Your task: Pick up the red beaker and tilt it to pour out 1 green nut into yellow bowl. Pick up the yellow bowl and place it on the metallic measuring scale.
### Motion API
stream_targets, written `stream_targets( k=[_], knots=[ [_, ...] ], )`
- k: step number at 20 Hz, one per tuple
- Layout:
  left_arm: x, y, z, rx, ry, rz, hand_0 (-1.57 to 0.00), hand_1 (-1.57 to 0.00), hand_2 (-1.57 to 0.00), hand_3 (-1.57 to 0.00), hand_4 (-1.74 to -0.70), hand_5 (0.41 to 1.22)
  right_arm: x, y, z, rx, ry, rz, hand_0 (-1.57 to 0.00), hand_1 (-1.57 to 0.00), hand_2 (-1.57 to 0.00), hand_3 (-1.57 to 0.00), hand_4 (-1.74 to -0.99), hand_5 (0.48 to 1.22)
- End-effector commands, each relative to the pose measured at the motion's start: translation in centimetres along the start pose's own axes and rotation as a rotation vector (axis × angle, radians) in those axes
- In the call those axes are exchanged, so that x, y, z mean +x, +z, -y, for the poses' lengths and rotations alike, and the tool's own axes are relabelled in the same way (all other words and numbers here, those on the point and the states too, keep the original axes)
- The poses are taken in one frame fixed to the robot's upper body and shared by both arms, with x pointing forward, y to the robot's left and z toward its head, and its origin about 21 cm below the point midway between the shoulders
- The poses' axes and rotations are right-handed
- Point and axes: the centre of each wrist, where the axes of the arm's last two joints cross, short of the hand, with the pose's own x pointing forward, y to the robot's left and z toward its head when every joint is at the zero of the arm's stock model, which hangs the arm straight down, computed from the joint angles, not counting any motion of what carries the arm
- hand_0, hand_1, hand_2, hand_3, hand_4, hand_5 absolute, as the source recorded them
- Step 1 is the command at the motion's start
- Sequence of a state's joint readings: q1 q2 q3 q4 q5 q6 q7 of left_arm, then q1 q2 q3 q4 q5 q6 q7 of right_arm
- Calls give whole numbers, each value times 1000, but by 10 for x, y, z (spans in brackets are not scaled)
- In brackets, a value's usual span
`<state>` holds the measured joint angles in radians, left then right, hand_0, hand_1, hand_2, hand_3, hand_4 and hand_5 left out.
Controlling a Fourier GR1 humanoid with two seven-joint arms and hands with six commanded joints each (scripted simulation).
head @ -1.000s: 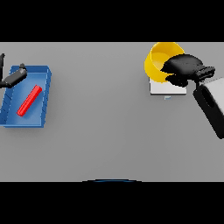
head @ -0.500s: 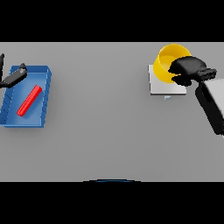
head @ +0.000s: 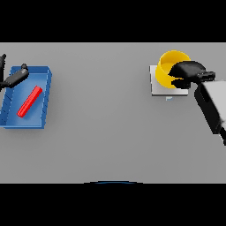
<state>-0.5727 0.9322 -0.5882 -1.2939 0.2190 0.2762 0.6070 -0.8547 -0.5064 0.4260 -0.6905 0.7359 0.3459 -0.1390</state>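
Observation:
The yellow bowl [head: 167, 66] stands on the metallic measuring scale [head: 160, 87] at the right back of the table. My right hand [head: 190, 72] covers the bowl's right rim, its fingers curled round the rim. A red beaker [head: 29, 101] lies on its side in the blue tray [head: 44, 99] at the far left. My left hand [head: 13, 78] hovers over the tray's back left corner with its fingers relaxed, holding nothing. No green nut can be seen.
The scale's small front tab [head: 169, 98] juts toward me. My right forearm [head: 212, 106] slants in from the right edge. Grey table [head: 106, 123] lies between the tray and the scale.
The bowl has moved a little right and toward me and come down from a tilt to sit level on the scale, with my right hand still on its rim. The left hand has not moved.

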Motion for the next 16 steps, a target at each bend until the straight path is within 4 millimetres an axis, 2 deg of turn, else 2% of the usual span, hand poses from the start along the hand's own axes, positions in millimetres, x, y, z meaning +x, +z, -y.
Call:
stream_targets(
  k=[1,2,4,7,11,16],
  knots=[
    [1,0,0,-1,-1,3,1,1,1,1,-812,745,0,0,2,3,-9,-9,-1525,-1350,-1348,-907,-1596,1134],
    [1,1,1,2,0,2,1,1,1,1,-812,744,0,-1,1,10,-24,-11,-1219,-1083,-1132,-824,-1548,1053],
    [-1,-2,1,-4,3,-2,1,1,1,1,-812,745,-2,-2,0,15,-31,-8,-780,-692,-810,-711,-1470,928],
    [0,-6,3,-3,-9,-4,1,1,1,1,-806,738,-3,-3,1,32,-29,-9,-399,-354,-518,-604,-1410,821],
    [2,-8,3,-3,4,-2,1,1,1,1,-812,736,-2,-7,0,55,-3,23,-163,-144,-288,-475,-1356,755],
    [6,-8,0,-5,15,0,1,1,1,1,-821,734,-4,-7,0,82,16,18,-53,-47,-115,-348,-1308,733]
  ],
)
